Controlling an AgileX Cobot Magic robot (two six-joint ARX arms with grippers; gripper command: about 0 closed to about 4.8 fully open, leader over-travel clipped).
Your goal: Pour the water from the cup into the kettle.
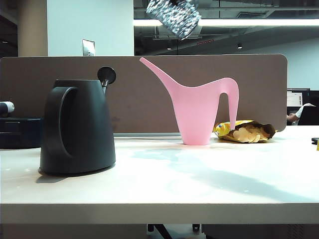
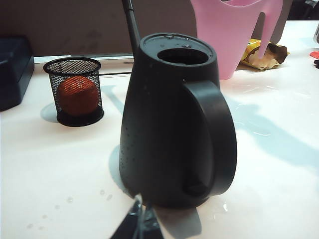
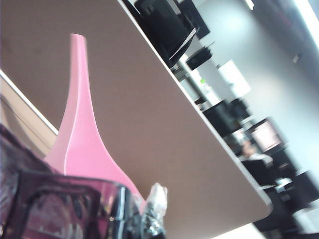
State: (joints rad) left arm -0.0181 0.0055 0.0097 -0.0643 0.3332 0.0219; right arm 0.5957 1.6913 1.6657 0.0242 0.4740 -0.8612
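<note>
The cup (image 1: 174, 16), dark and dimpled, hangs tilted high above the table at the top edge of the exterior view, to the right of the kettle and above the pink can's spout. In the right wrist view the cup (image 3: 55, 209) fills the near corner, and my right gripper (image 3: 144, 216) is shut on its edge. The kettle (image 1: 77, 127) stands upright at the table's left, its loop handle toward the camera. Its top opening (image 2: 182, 55) shows in the left wrist view. My left gripper (image 2: 142, 224) hangs shut and empty just in front of the kettle's base.
A pink watering can (image 1: 199, 107) stands mid-table before the brown partition (image 1: 259, 89), with an open bag of chips (image 1: 246, 132) to its right. A black mesh holder with an orange ball (image 2: 75, 92) stands behind the kettle. Water is spilled on the tabletop (image 1: 164, 157).
</note>
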